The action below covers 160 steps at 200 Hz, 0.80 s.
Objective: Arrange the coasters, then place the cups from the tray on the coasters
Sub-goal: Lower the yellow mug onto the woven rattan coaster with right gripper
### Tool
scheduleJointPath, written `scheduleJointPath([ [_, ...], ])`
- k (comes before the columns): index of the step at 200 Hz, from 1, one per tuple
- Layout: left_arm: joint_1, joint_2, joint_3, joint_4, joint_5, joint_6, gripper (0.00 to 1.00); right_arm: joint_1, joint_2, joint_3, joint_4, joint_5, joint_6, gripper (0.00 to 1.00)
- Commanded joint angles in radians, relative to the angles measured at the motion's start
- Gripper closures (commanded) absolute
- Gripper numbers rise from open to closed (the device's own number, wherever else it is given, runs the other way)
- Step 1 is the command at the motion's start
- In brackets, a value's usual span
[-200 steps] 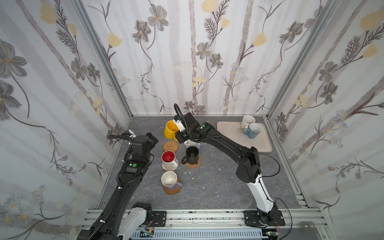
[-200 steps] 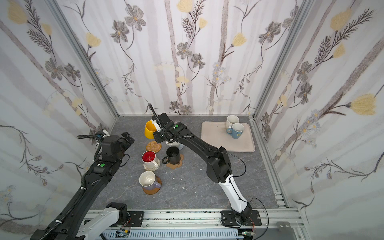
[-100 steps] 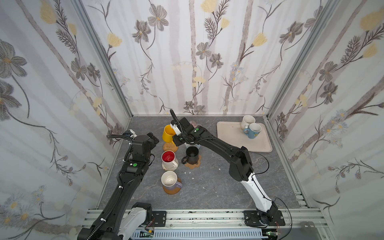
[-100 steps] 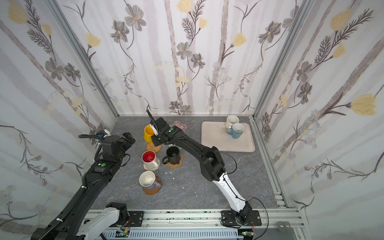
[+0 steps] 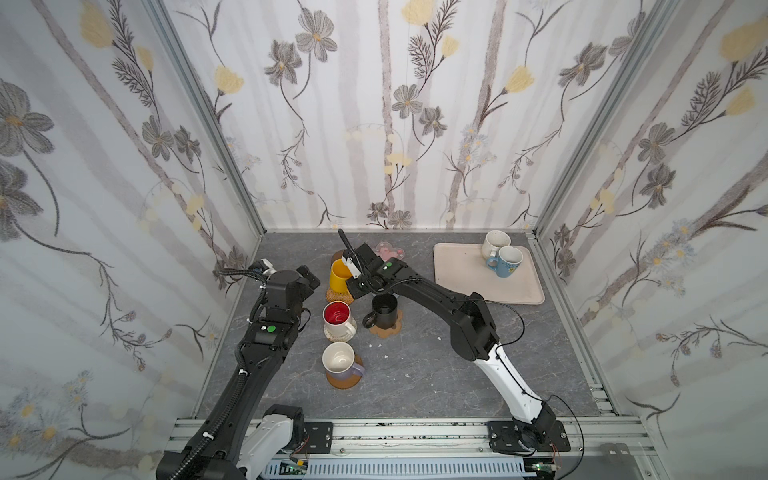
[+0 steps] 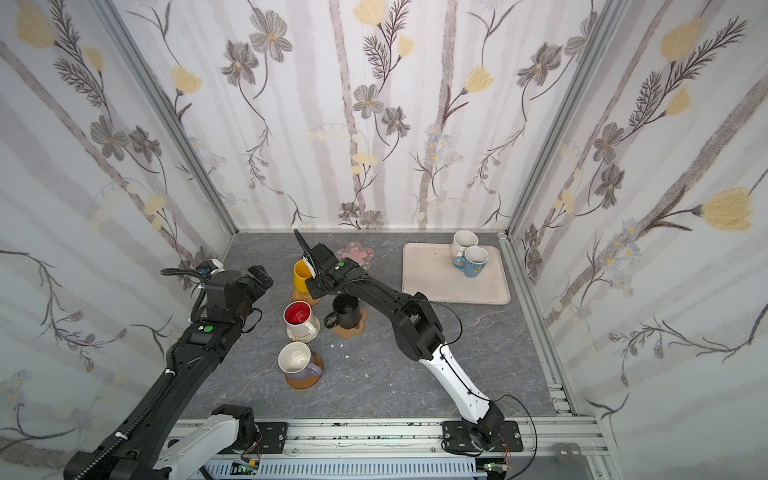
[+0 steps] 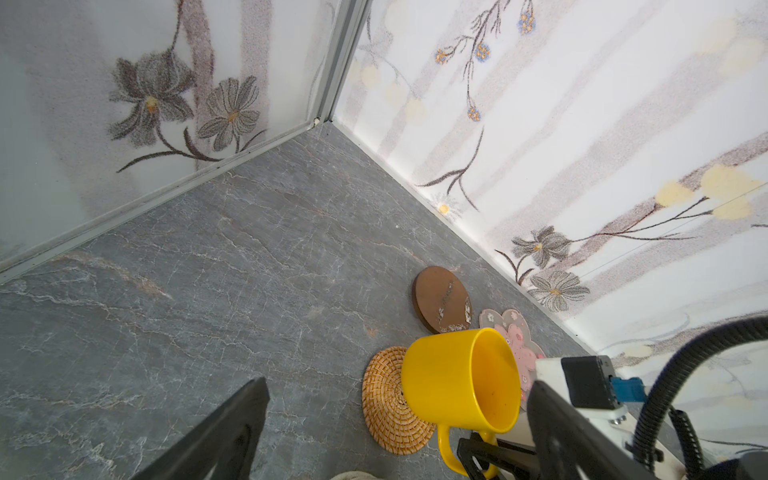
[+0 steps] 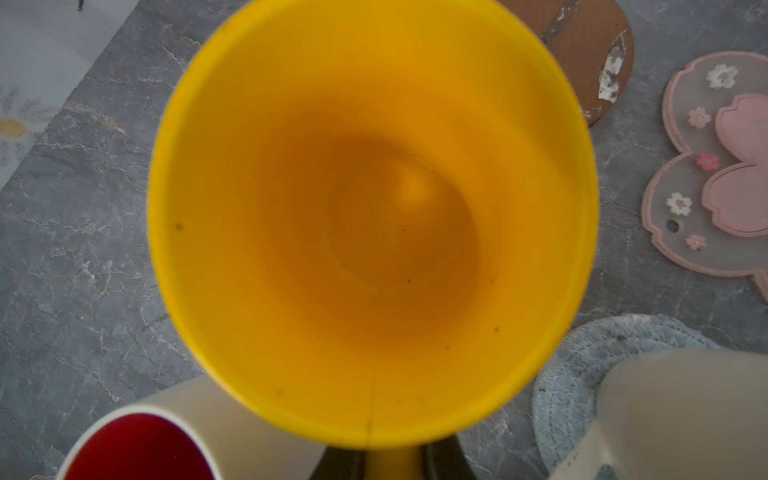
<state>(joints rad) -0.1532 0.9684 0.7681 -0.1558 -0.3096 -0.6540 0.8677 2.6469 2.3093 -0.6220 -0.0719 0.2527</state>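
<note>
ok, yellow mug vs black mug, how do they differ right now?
The yellow mug is tilted above the orange rattan coaster; the black mug stands upright on the tan paw coaster. The yellow mug's handle is clamped in the right gripper; nothing grips the black mug. Both are handled mugs.

Right claw (image 7: 484,455) pinched tight, arm reaching across the middle; left claw (image 5: 308,283) spread wide.

The yellow mug (image 7: 449,386) is smooth, glossy glazed ceramic; the rattan coaster (image 7: 386,407) coarse woven cane. The brown disc (image 7: 441,299) looks matt, its face flaking pale. The pink flower coaster (image 8: 715,166) seems frosted soft plastic, and the desk (image 7: 208,270) matt, veined grey stone.
</note>
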Motion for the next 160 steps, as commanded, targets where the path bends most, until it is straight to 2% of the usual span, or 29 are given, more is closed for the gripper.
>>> scheduleJointPath([
  [1,0.001,0.004,-0.001,0.031,-0.001,0.004,0.0,0.002,0.007,0.013,0.083,0.012,-0.009,1.0],
  [38,0.001,0.015,0.0,0.032,0.004,0.003,0.0,0.002,0.021,0.015,0.066,0.036,-0.023,0.97],
  [112,0.0,0.018,-0.003,0.033,0.006,0.004,0.0,0.002,0.022,0.014,0.064,0.046,-0.023,0.79],
  [160,0.0,0.018,-0.004,0.033,0.007,0.004,0.0,0.005,0.021,0.014,0.066,0.023,-0.03,0.79],
])
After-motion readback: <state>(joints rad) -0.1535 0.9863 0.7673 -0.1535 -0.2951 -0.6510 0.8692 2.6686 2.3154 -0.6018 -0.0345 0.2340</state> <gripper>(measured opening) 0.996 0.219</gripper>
